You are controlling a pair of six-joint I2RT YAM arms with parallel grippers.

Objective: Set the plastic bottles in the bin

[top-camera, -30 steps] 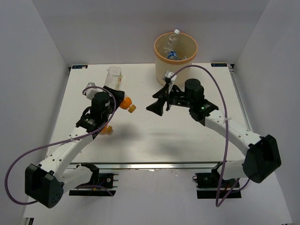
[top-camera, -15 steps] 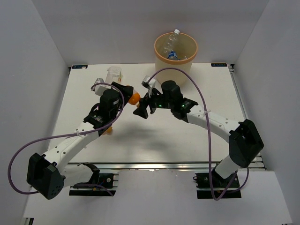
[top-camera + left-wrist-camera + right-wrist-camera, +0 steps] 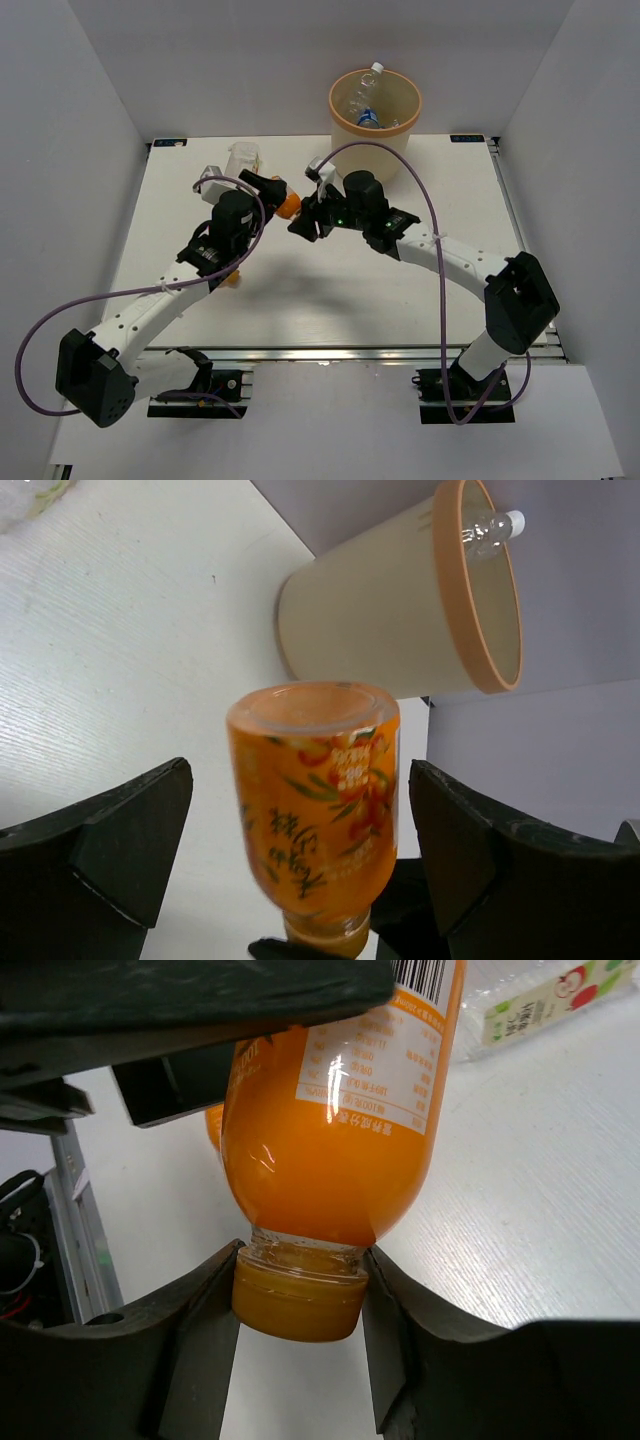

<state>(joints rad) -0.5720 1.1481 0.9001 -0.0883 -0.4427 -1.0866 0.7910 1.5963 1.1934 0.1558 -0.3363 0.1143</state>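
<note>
The right gripper (image 3: 300, 1295) pinches the orange bottle (image 3: 340, 1130) at its neck and cap, with a finger pressed against each side. The left gripper (image 3: 300, 780) is spread wide. Its fingers (image 3: 130, 830) flank the same bottle's body with a clear gap on each side and no contact.

The orange bottle is held clear of the table (image 3: 330, 300), tilted, with its base toward the left gripper and its cap in the right gripper. In the top view it lies between the two grippers, front-left of the bin and apart from it.

The bin stands upright at the far edge of the table. Inside it, a white-capped clear bottle (image 3: 372, 74) pokes above the rim, and a blue-labelled bottle (image 3: 368, 118) lies lower down.

A second orange bottle (image 3: 232, 279) is on the table, partly hidden under the left arm. A clear labelled bottle (image 3: 243, 158) lies at the far left.
</note>
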